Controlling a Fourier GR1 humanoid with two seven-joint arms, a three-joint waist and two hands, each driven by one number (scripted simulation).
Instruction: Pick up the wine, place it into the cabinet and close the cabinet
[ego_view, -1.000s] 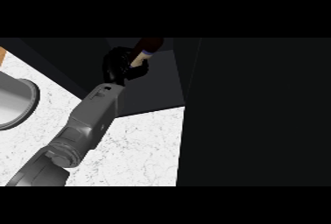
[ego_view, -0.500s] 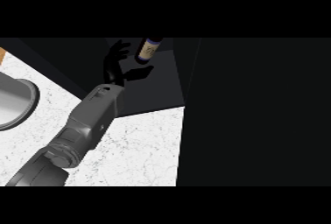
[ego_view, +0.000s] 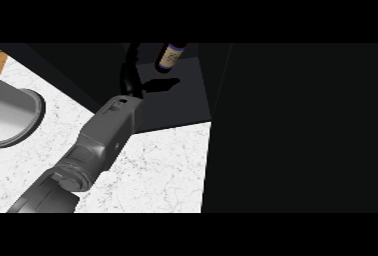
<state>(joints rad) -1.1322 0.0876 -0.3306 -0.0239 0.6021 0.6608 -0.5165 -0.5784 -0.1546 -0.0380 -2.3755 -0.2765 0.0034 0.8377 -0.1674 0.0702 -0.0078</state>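
My left hand (ego_view: 140, 80) is released, wine bottle (ego_view: 171, 56) standing just beyond its fingertips inside the cabinet (ego_view: 184, 107); next, close the door.

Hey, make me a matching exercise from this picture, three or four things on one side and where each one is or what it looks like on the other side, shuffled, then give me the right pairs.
Things:
1. wine bottle
2. left hand
3. counter
4. metal cylinder

Descriptions:
A. white and speckled, under the grey forearm
B. round and grey, cut off by the view's left edge
C. black, fingers open, just left of the bottle
D. inside the dark cabinet, pale label with a blue band

Pairs: 1-D, 2-C, 3-A, 4-B
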